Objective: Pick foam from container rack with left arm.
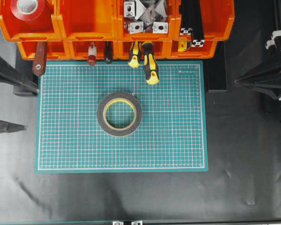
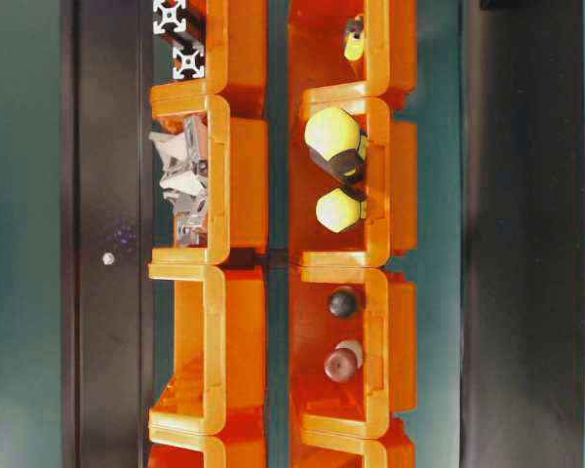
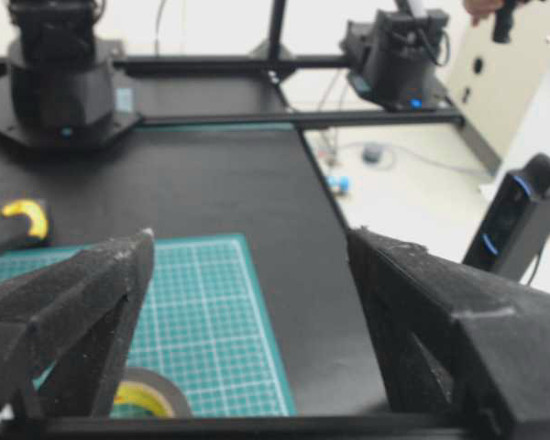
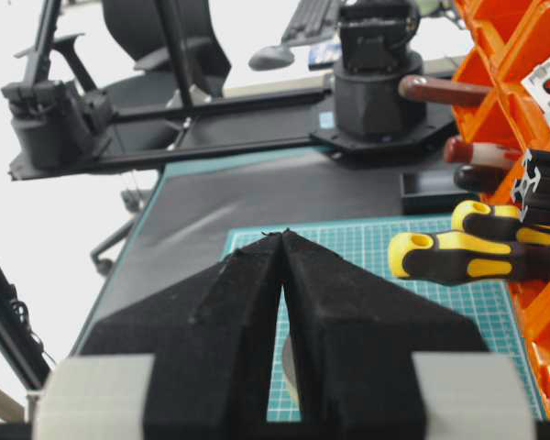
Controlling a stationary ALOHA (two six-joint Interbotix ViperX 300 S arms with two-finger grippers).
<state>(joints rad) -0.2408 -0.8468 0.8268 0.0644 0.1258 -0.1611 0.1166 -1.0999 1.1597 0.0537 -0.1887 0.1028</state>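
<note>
1 foam roll [image 1: 119, 114] lies flat near the middle of the green mat [image 1: 178, 140], well apart from the rack [image 1: 84, 28]; judged from this, the removal from the rack is done and little or nothing remains but clearing the arm. The left gripper [image 3: 247, 321] stands with its jaws spread wide and nothing between them, the foam just showing at the lower edge of its wrist view. The right gripper [image 4: 282, 302] has its pads pressed together, empty, at the right of the table. The rack's 2 rows keep a red tape roll [image 1: 30, 9], metal brackets [image 1: 145, 16], black profiles [image 1: 192, 23] and yellow-handled tools [image 1: 147, 61] overhanging the mat. The mat sits on a black tabletop [image 1: 243, 187]; beyond it, a bright room with cables on the floor and an office chair [image 4: 165, 37].
</note>
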